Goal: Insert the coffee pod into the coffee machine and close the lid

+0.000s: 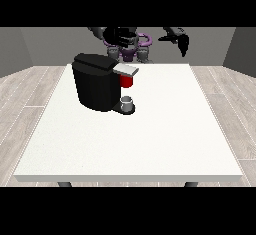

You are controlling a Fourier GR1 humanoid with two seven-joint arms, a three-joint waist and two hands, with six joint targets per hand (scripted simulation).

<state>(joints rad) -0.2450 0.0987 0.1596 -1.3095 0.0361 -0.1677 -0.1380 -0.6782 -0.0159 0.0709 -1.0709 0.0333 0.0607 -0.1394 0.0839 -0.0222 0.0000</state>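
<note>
Where the white table carries the black coffee machine, a grey thing sits on its base below a red thing at the machine. Both hands, at the view's left and right, hang well apart from it, beyond the table; finger state cannot be determined.

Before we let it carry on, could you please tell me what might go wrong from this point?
1. The robot hand at the view's left hangs just behind the coffee machine; reaching forward, it might bump the machine.
2. A grey thing sits on the machine's base, under a red thing at the machine; a grasp there looks cramped.
</note>
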